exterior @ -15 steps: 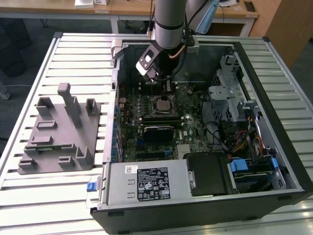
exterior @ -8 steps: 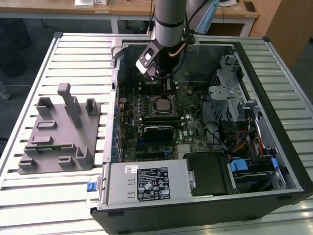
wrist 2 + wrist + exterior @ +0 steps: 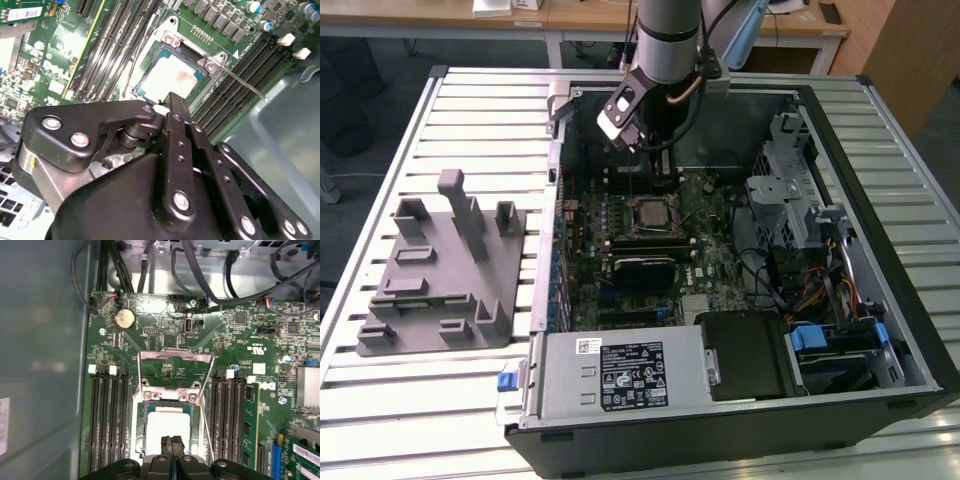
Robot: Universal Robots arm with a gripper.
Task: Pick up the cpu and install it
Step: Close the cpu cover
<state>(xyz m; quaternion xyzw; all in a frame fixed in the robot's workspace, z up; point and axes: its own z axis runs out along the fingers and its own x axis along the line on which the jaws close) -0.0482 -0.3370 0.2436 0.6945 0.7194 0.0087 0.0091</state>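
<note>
From my remote seat, biggest stuff first: the slatted table point(image 3: 470, 110) carries the open PC case point(image 3: 740, 430), lying on its side so the motherboard point(image 3: 710, 260) faces up at the arm point(image 3: 665, 35). The grey holder tray point(image 3: 430, 290) sits well apart on the exterior view's left, and I can't spot a chip on it.

That fits, because the cpu point(image 3: 167, 422) is down in the socket, pale top plate up, between the memory slots. The load frame point(image 3: 172, 355) is swung open and the lever point(image 3: 240, 82) is sticking out free, so I'd say nothing is clamping the chip.

The gripper point(image 3: 172, 445) has its fingertips pressed together with nothing between them, right over the cpu's edge.

Annoying bits: in both wrist views the gripper's own body covers the chip's near edge, so I can't tell if the tips touch the plate or hover above it, or if the cpu sits flush.
</note>
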